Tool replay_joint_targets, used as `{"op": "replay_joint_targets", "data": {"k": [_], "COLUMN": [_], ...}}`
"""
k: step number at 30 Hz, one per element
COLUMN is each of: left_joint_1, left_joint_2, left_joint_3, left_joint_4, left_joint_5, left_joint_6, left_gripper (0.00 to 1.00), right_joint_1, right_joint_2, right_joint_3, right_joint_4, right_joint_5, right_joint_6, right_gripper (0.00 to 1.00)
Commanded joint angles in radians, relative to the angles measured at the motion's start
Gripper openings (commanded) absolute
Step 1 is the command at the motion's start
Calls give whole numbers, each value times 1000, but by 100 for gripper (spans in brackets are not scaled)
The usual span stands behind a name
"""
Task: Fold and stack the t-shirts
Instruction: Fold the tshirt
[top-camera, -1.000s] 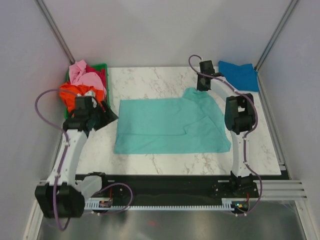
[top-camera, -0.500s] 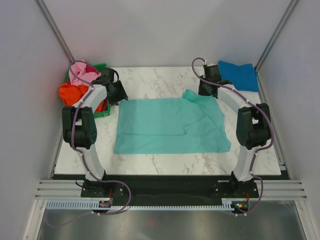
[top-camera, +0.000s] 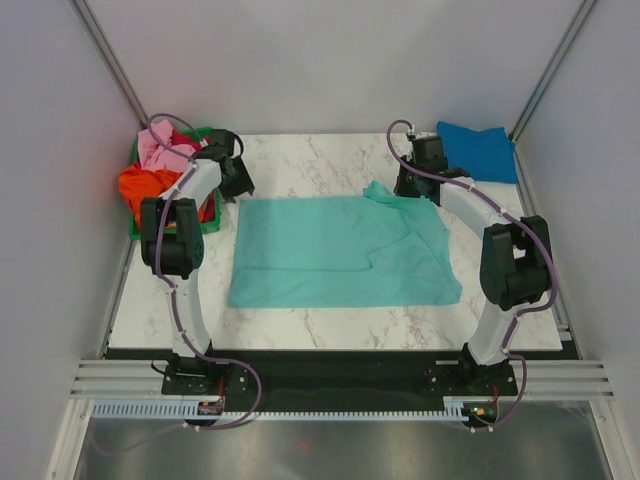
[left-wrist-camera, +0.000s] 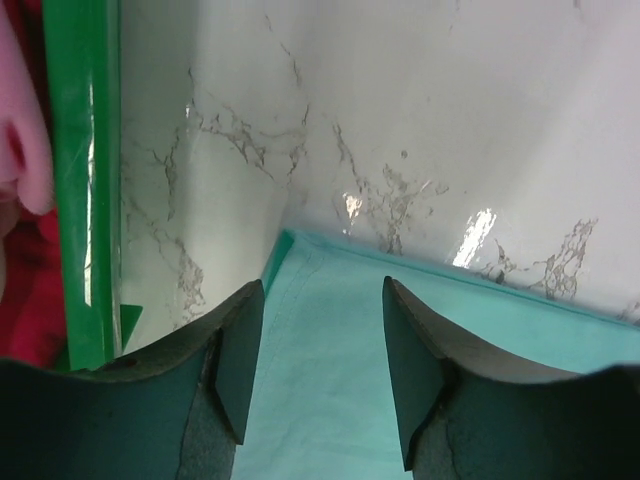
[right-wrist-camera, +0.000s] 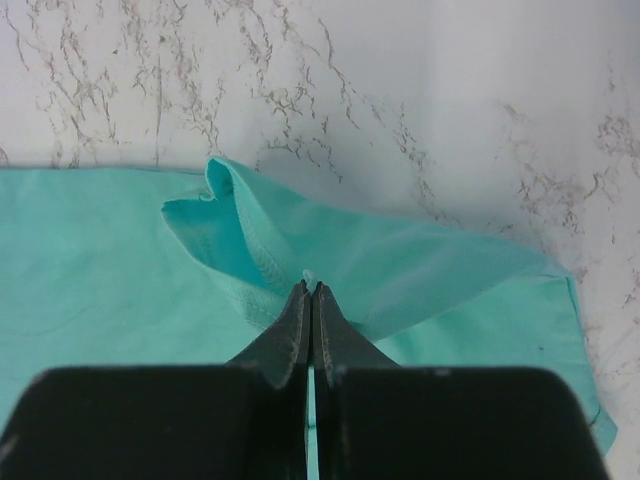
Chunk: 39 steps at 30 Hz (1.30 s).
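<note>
marble worktop (top-camera: 300, 160) carrying a mint-teal t-shirt (top-camera: 340, 250) spread flat, with a green crate (left-wrist-camera: 75, 180) left of the left fingers (left-wrist-camera: 235, 360). in the last second these swung in and are now closing, still parted, over the shirt's far left corner. the right fingers (right-wrist-camera: 297, 325) are clenched, grasping its raised far right fold. a two-handed fold looks ready.

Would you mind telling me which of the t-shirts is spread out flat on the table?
The mint-teal t-shirt, mid-table. The blue t-shirt lies at the far right corner; the other t-shirts are heaped in the green crate.
</note>
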Motion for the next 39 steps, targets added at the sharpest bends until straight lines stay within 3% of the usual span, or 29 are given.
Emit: {"op": "replay_joint_targets", "data": {"k": [1,11,14,24,30,39], "left_joint_1": [-2,-9,-9,-10,-25,-42], "left_joint_2": [52,121,128,106,4,-187], "left_joint_3": [57,93,90,87,-4,-234], "left_joint_4": [7,5,8,7,2,43], "left_joint_5": [-26,-46,-44,-46,-66,-95], "left_joint_6": [24,16,15,23,21,-28], "left_gripper": [57,54,48,2,2,2], "right_joint_1": [2,4,4,4,4,4], "right_joint_2": [-29,-32,-31,-23,-90,-282], "right_joint_3": [-14,-21,-29,-35,-64,-237], "right_joint_4": [45,57,62,85,83,96], "right_joint_5": [-28,-35,-34,-44,-39,11], "right_joint_6": [10,7,7,2,8,8], "right_gripper": [0,0,0,0,0,0]}}
